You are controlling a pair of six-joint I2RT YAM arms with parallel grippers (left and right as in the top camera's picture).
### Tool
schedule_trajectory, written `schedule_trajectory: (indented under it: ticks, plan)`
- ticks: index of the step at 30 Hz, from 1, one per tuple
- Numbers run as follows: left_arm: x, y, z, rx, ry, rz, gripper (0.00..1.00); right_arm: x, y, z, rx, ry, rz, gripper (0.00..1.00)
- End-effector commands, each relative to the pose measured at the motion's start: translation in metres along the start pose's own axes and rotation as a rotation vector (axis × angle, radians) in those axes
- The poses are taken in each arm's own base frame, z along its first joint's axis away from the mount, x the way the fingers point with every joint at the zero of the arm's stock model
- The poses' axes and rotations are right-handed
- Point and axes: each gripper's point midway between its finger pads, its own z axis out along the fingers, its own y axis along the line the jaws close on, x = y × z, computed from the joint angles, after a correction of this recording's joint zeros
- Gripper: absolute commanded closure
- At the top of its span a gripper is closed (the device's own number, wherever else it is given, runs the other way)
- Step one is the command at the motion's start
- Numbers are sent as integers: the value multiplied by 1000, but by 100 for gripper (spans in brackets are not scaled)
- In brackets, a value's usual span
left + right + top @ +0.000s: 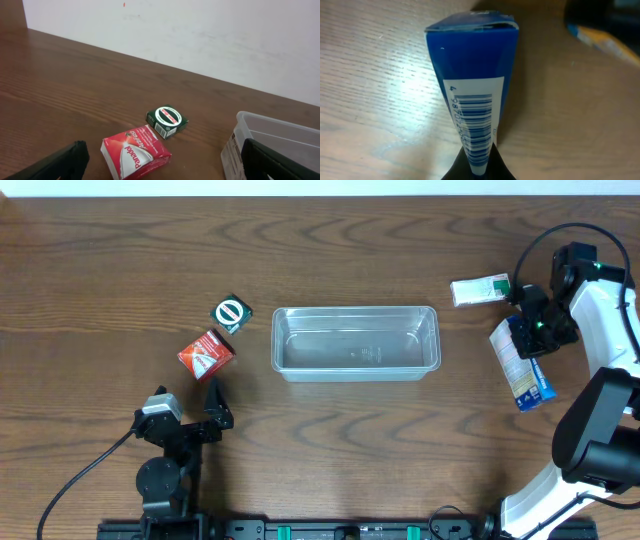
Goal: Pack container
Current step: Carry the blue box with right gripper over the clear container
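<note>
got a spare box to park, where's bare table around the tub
Bare: the whole left side beyond the red box and green box; the near strip from the left gripper across in front of the container; the container's inside. Crowded: right end, where white box, blue box and right gripper cluster.

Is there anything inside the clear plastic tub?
No, seen from overhead the container shows only its bare see-through floor, with nothing lying in it.
</note>
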Motion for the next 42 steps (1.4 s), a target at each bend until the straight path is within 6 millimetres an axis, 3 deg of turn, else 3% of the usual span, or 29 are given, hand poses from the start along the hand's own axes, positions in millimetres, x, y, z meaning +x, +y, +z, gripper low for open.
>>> schedule_trajectory:
  ticks: [1,8,15,18,24,27,31,42]
  plan:
    - [16,3,1,-7,51,1,2,-3,10,-6,-26,3,76,99]
    - [16,3,1,-6,51,1,2,-15,45,-39,-71,-57,-29,99]
    - [16,3,1,-7,51,1,2,-36,86,-124,28,-310,-327,99]
    - [16,3,1,-7,51,1,2,-36,120,-169,104,-440,-603,99]
    - [16,3,1,-7,51,1,2,-28,194,-213,178,-605,-996,99]
    - [16,3,1,-7,51,1,2,-23,223,-210,165,-607,-1120,99]
    - [16,3,1,-7,51,1,2,-20,252,-191,142,-561,-1265,99]
    - [16,3,1,-7,51,1,2,-43,266,-128,113,-380,-1379,99]
